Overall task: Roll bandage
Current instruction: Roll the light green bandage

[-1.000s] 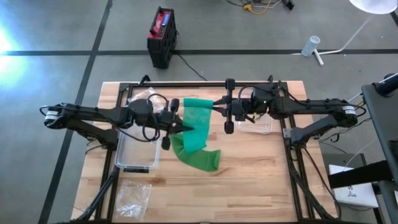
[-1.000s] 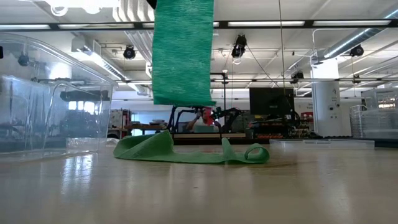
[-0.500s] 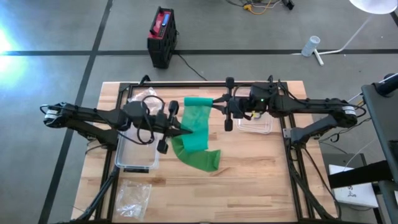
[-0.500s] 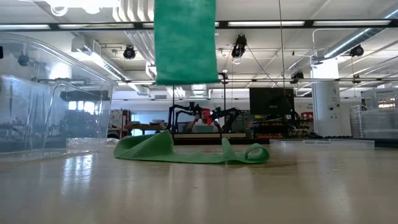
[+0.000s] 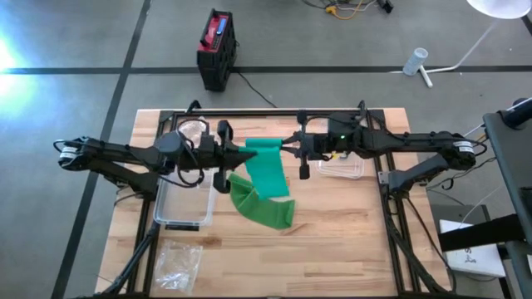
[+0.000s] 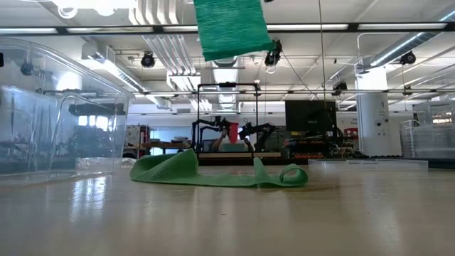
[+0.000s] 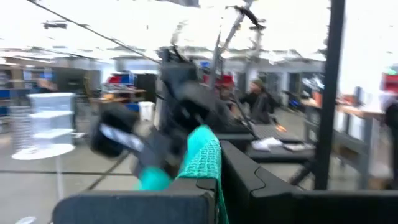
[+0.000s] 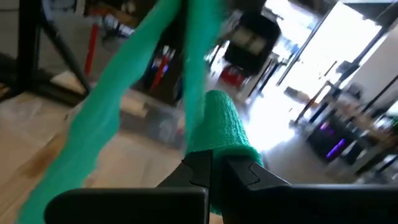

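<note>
A green bandage is lifted between my two grippers. It hangs free above a separate crumpled heap [image 5: 264,209] of green cloth that lies on the wooden table; the heap also shows in the low view [image 6: 213,173]. The bandage hangs as a flat sheet high in the low view [image 6: 231,28]. My left gripper [image 5: 226,156] is shut on the sheet's left side. My right gripper [image 5: 301,154] is shut on its right side. Both are well above the table. My left gripper pinches the bandage's left edge [image 7: 210,163] between its two fingers, coming level from the table's left. The cloth there is bunched, and the layers cannot be counted. The held part is clear of the table. The band stretches from it toward my right gripper. My right gripper pinches the bandage's right edge [image 8: 219,140] between its two fingers, coming level from the table's right. The cloth bulges in a bunched fold just beyond the fingertips. The held part is clear of the table, and a strip [image 8: 112,118] runs slanting down toward the table.
A clear plastic bin [image 5: 184,199] stands left of the heap, under my left arm. A clear tray [image 5: 342,169] lies under my right arm. A crumpled plastic bag [image 5: 178,262] lies at the near left. Bare wood shows at the near right.
My left gripper has gone up, and my right gripper has gone down. The hanging sheet's lower edge has risen well above the table and drifted rightward in the low view. The heap has stayed where it was.
</note>
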Robot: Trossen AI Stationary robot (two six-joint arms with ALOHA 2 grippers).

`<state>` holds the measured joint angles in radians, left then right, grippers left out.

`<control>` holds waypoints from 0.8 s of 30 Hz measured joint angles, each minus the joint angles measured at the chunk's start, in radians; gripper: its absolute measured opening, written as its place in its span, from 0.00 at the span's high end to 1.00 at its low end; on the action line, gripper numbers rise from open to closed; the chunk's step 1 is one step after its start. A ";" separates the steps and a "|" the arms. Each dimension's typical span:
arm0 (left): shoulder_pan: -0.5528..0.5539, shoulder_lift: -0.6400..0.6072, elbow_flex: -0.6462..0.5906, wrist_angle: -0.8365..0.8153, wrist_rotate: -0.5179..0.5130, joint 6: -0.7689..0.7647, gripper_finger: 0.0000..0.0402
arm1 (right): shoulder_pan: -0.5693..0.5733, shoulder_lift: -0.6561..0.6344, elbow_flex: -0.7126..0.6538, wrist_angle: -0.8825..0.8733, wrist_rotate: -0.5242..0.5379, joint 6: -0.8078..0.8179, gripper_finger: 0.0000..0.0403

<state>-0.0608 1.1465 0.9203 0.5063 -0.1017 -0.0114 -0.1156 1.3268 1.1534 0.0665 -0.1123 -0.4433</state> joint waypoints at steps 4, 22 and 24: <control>0.011 0.000 0.000 0.034 -0.050 -0.012 1.00 | 0.017 0.019 0.001 -0.004 0.000 0.005 0.99; 0.055 0.017 -0.001 0.118 0.051 -0.093 0.96 | 0.035 0.036 0.000 0.002 -0.019 0.040 0.99; 0.055 0.029 -0.001 0.143 0.088 -0.117 0.99 | 0.034 0.041 0.000 0.021 -0.019 0.050 0.99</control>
<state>-0.0059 1.1752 0.9195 0.6489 -0.0133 -0.1280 -0.0816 1.3676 1.1530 0.0880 -0.1310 -0.3931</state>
